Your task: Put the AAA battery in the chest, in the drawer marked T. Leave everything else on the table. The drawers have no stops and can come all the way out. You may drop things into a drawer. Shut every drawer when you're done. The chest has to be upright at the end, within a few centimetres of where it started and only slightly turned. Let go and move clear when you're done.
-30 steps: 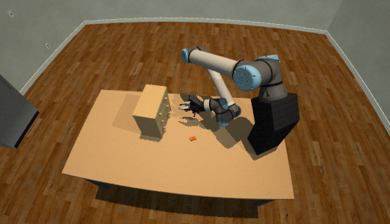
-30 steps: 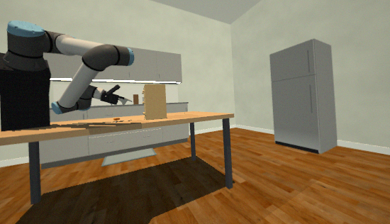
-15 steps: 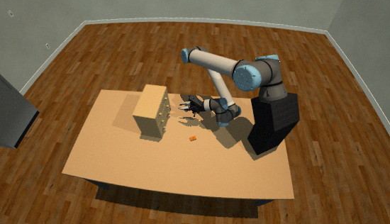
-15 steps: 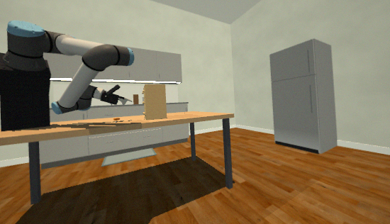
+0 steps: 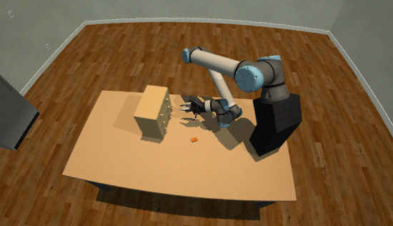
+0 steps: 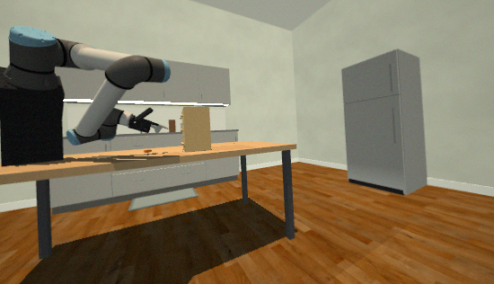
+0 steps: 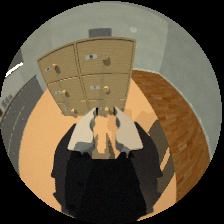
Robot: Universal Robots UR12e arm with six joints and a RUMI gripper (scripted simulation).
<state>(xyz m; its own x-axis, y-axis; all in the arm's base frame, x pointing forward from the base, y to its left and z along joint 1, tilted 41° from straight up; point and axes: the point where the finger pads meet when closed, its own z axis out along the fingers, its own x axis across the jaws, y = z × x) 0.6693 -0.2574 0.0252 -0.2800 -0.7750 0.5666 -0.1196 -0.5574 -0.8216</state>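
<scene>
Top view: my gripper (image 5: 181, 107) (image 6: 162, 128) (image 7: 105, 107) is near the centre of the frame, aimed left at the knobbed front of the chest (image 5: 151, 101) (image 6: 197, 128) (image 7: 95, 70). My fingers are apart but well narrowed, with nothing held. Lower down, right of the chest, a small orange thing (image 5: 193, 139) (image 6: 147, 151) lies on the table (image 5: 143, 173) (image 6: 251, 146) (image 7: 37, 130). It may be the AAA battery, but I can't tell at this size, and I can't place the battery for certain anywhere else.

Exterior view: I hang above the table at centre left, fingers sloping down towards the upright chest. The orange thing sits lower left of it.

Wrist view: the drawers I can see look shut. A low knob (image 7: 106, 108) shows between my fingertips at mid-frame; whether it is in reach yet, I cannot tell. The labels are too small for me to read T, so I should be sure of the drawer first. I judge the step to be opening it: I'd come in square, keep this narrow gap centred on the right knob, close, then draw straight back slowly. With no stops, a long pull could bring the drawer out, and a crooked one could turn the chest.
</scene>
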